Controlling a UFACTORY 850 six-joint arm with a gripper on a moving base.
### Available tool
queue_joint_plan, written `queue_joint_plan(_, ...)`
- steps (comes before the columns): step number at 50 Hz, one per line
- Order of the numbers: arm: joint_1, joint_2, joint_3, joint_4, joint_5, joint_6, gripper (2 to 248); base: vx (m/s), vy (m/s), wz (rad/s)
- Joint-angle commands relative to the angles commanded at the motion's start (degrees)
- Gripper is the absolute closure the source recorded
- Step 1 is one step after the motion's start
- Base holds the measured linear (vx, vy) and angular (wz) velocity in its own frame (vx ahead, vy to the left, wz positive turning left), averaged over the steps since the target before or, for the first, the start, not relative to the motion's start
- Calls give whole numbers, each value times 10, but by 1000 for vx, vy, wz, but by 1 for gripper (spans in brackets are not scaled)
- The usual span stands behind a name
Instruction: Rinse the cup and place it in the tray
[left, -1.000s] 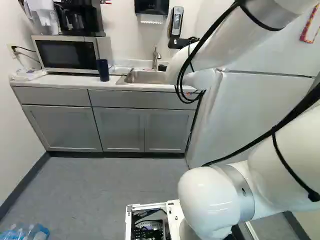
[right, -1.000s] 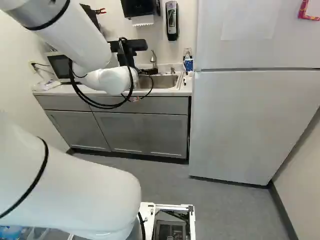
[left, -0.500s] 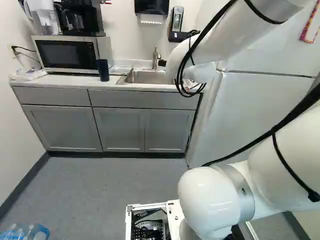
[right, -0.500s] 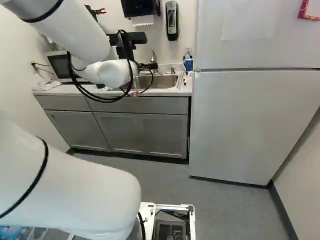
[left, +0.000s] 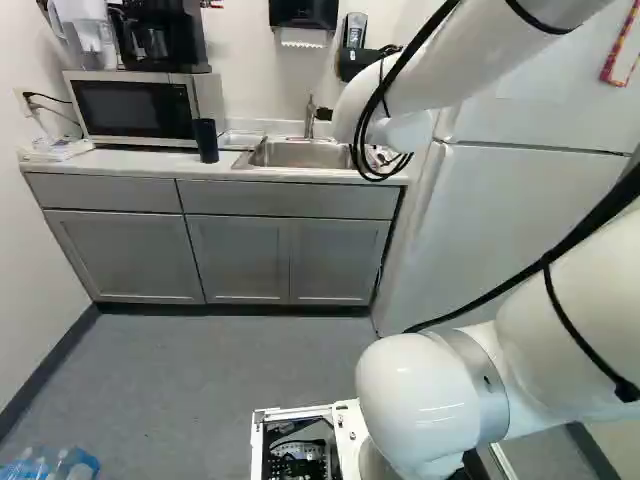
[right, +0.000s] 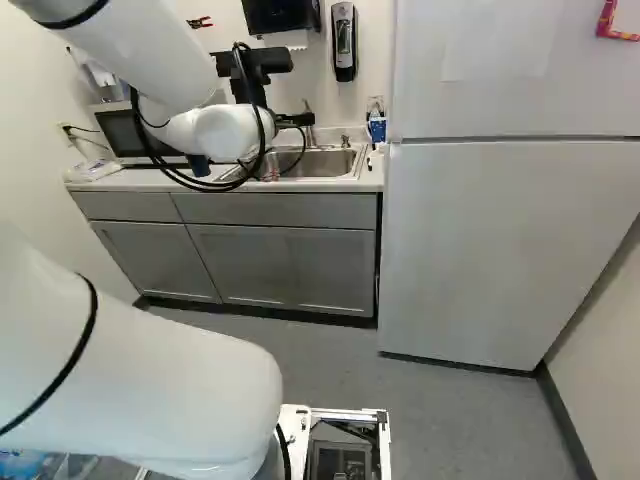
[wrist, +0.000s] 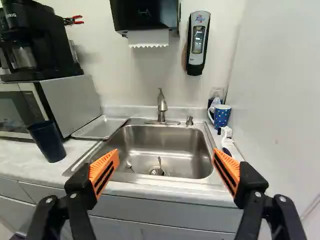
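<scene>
Gripper (right: 298, 119) wide open, nothing held; rounded steel sink (wrist: 192, 145) ahead. Smooth navy cup (wrist: 46, 141), tapered, upright near shallow metal tray (wrist: 100, 128). Dotted mug (wrist: 221, 116) across the sink.

- Fingers (wrist: 104, 172) black, with orange pads; set wide apart.
- Steel sink (wrist: 192, 150) ahead, between them; strainer (wrist: 157, 171) in its basin, handle up. Small item beside strainer: unidentified.
- Faucet (wrist: 161, 107) at sink's back edge.
- Metal tray (wrist: 101, 127) on counter, between sink and microwave (wrist: 72, 102).
- Dark blue cup (wrist: 47, 142) on counter, near tray, by microwave front.
- Spotted blue mug (wrist: 221, 116) across sink from tray; white brush (wrist: 227, 134) near mug.
</scene>
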Motion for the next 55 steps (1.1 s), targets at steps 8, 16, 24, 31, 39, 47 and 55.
queue_joint_plan(8,0,0,-9,0,-4,0,3,0,0,0)
queue_joint_plan(16,0,1,-19,0,-7,0,3,0,0,0)
queue_joint_plan(24,0,1,-28,0,-7,0,3,0,0,0)
queue_joint_plan(31,0,1,-36,0,-7,0,3,0,0,0)
queue_joint_plan(39,0,2,-45,0,-13,0,3,0,0,0)
queue_joint_plan(47,0,4,-52,0,-26,0,3,0,0,0)
queue_joint_plan(55,0,6,-59,0,-39,0,3,0,0,0)
